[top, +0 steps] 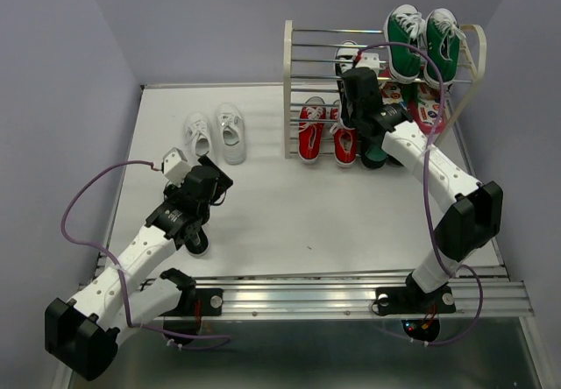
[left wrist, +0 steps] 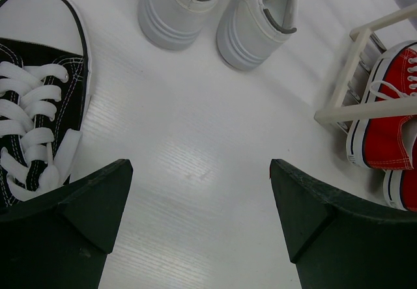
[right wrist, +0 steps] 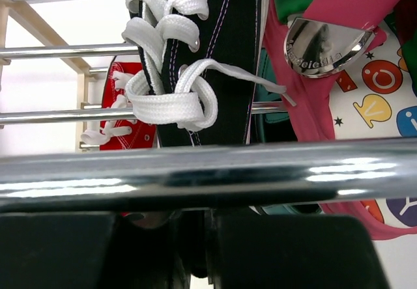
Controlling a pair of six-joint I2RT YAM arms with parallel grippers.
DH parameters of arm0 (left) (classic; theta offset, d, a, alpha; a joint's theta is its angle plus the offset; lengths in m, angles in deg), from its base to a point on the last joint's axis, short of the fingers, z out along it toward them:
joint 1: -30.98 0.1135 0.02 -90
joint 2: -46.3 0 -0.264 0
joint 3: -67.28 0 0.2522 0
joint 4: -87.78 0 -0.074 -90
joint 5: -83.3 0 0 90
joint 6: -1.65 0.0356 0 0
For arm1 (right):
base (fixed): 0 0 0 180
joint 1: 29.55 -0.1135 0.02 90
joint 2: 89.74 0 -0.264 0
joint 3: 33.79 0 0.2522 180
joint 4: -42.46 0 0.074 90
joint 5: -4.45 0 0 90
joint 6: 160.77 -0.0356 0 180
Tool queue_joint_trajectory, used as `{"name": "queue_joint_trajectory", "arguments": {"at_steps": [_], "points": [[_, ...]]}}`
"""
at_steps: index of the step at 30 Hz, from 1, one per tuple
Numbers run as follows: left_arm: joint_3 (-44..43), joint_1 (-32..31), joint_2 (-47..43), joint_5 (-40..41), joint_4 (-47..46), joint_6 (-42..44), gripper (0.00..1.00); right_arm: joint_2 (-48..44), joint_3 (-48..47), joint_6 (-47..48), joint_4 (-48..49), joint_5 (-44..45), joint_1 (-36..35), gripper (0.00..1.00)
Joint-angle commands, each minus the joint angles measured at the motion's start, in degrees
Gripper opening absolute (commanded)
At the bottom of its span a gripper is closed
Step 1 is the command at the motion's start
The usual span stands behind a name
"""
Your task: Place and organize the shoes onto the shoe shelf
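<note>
The shoe shelf [top: 294,91] stands at the back right, with the red sneakers [top: 326,135] on its bottom tier. My right gripper [top: 355,81] reaches into the middle tier and is shut on the heel of a black sneaker [right wrist: 208,61], behind a metal rod [right wrist: 208,172]. The other black sneaker [left wrist: 39,107] lies on the table under my left arm [top: 196,242]. The white sneakers [top: 216,133] stand on the table left of the shelf and show ahead in the left wrist view [left wrist: 221,9]. My left gripper [left wrist: 201,172] is open and empty over bare table.
Green sneakers [top: 422,43] sit on the shelf's top tier. A pink patterned flip-flop [right wrist: 345,74] lies right of the held black sneaker. The shelf's cream frame [left wrist: 352,107] and a red sneaker [left wrist: 391,120] are at the right of my left gripper.
</note>
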Motion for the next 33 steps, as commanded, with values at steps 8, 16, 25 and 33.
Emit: {"name": "queue_joint_trajectory", "arguments": {"at_steps": [8,16,25,33], "points": [[0.76,0.42,-1.2,0.53,0.55,-0.71,0.99,-1.44,-1.6,-3.23,7.14,2.55,1.42,0.43],[0.14,0.34,-1.29,0.35,2.22,-1.32,0.99,-2.58,-0.98,-3.14,7.14,-0.87,1.42,0.64],[-2.05,0.51,-2.52,3.16,12.75,-7.37,0.99,-8.55,1.82,-1.91,7.05,-6.05,1.42,1.0],[-3.11,1.83,0.29,5.1,23.57,-14.24,0.99,-18.74,8.94,0.02,6.26,-18.53,1.42,1.0]]}}
